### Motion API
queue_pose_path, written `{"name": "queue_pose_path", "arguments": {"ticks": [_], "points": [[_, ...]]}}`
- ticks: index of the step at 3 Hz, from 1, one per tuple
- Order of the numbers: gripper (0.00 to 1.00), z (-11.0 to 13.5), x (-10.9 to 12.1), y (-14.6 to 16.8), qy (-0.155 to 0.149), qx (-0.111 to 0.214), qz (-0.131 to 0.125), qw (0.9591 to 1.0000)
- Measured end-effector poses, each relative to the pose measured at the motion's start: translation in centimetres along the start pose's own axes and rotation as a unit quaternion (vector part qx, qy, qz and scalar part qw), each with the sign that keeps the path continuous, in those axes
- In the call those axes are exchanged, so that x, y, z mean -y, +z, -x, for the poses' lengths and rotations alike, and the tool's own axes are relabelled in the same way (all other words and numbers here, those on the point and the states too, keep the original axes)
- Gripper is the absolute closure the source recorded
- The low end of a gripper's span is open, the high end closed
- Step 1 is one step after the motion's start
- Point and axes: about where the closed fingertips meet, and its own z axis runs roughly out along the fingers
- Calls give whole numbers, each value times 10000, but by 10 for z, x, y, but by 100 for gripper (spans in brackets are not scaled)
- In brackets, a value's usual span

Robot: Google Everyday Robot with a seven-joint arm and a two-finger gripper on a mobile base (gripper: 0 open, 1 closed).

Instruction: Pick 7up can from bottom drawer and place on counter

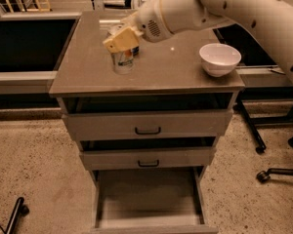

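The 7up can (122,61), pale silvery with a greenish base, is held in the air above the counter's left half. My gripper (121,39), with yellowish fingers, sits over the can's top and is closed on it. The white arm reaches in from the upper right. The bottom drawer (149,199) is pulled out at the foot of the cabinet, and its flat floor is bare.
A white bowl (219,58) stands on the right side of the counter. A blue-labelled can is mostly hidden behind the gripper. The two upper drawers (147,126) are slightly ajar. Chair wheels (276,172) stand on the floor to the right.
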Motion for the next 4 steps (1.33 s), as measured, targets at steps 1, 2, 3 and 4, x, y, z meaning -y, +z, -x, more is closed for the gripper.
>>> {"name": "queue_pose_path", "arguments": {"ticks": [1,2,3,4], "points": [[100,-30,27,1,752,-228,-97,9969],[100,-42,50,5,1058,-368,-26,9937],[83,-53,71,4,1014,-601,-40,9930],[59,-62,83,-7,629,-836,-311,9940]]}}
